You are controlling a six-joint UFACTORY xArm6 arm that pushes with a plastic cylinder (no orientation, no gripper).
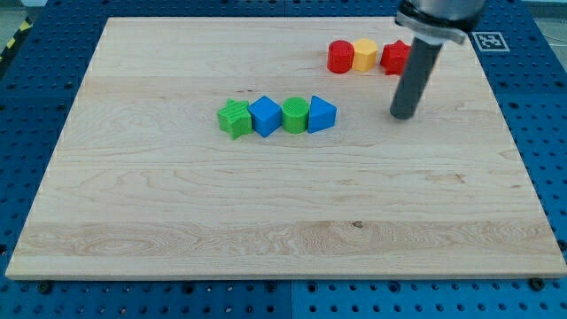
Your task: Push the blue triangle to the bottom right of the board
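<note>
The blue triangle (322, 114) lies near the middle of the wooden board (266, 213), at the right end of a touching row. To its left in that row are a green round block (295, 115), a blue cube-like block (264, 116) and a green star (235, 118). My tip (403, 114) rests on the board to the right of the blue triangle, apart from it by about two block widths. The dark rod rises from it toward the view's top right.
At the view's top right stand a red cylinder (340, 57), a yellow block (364, 54) and a red block (395, 58) partly hidden behind the rod. The board is ringed by a blue perforated table (540, 97).
</note>
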